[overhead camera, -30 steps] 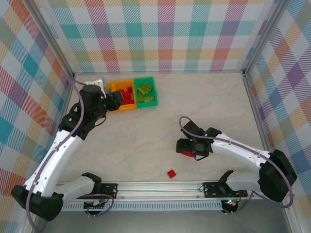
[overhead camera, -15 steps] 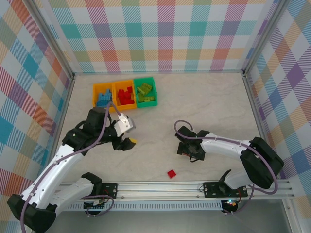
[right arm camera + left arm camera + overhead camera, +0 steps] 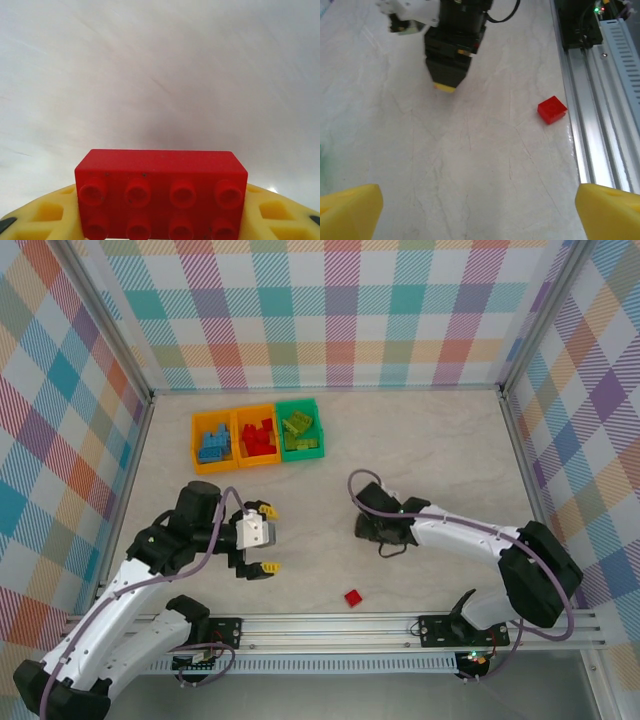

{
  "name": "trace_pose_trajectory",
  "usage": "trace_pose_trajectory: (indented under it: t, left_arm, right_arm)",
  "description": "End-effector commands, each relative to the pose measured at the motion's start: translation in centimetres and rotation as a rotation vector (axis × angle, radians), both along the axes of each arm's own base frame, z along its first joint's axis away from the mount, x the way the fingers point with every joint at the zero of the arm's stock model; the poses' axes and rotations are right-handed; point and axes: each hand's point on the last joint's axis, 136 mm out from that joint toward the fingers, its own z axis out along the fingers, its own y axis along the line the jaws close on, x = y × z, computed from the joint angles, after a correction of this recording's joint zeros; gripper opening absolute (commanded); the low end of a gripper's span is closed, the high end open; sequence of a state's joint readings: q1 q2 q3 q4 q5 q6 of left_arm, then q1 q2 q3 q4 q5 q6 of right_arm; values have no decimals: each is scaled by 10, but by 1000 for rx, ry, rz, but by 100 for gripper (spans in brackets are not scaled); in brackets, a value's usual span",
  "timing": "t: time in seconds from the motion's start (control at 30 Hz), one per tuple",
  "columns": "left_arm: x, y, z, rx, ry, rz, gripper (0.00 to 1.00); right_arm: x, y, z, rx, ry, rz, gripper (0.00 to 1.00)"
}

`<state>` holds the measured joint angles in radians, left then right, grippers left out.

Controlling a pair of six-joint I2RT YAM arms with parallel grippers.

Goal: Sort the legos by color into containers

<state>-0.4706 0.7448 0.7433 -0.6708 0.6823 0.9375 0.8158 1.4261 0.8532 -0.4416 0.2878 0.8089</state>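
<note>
Withdrawn from the containers (image 3: 196, 440), the left claw (image 3: 267, 538) gapes; the right claw (image 3: 372, 528) pinches a red lego (image 3: 161, 170), bottom cropped.

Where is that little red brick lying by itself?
In the overhead view the red brick sits alone on the table close to the metal rail at the near edge, about midway across.

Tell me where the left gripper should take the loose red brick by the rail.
Take the red brick by two opposite side walls, coming straight down with the open left gripper. It lies flat, squarish, turned at an angle to the rail, so twist the wrist to match. The rail close beside it would likely block a low approach.
</note>
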Motion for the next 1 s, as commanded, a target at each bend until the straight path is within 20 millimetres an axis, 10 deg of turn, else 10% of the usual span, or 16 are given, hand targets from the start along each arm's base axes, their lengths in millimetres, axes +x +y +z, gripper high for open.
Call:
trace_pose_trajectory:
  t: [0.0, 0.17, 0.4, 0.73, 0.83, 0.97]
  left_arm:
    - [20, 0, 17, -57, -128, 81, 100]
    - [66, 33, 50, -144, -255, 461, 100]
    - [68, 70, 73, -201, -492, 628, 100]
    - [80, 82, 75, -223, -491, 714, 100]
    - [83, 80, 74, -228, -469, 709, 100]
    - [86, 79, 70, -224, -438, 710, 100]
  right_arm:
    - [62, 76, 78, 154, -303, 222, 33]
    - [112, 160, 113, 249, -429, 416, 31]
    - [176, 231, 113, 333, -472, 517, 30]
    - [239, 267, 88, 295, -491, 621, 45]
    - [249, 271, 92, 251, -476, 628, 71]
    - [252, 269, 109, 225, -479, 622, 82]
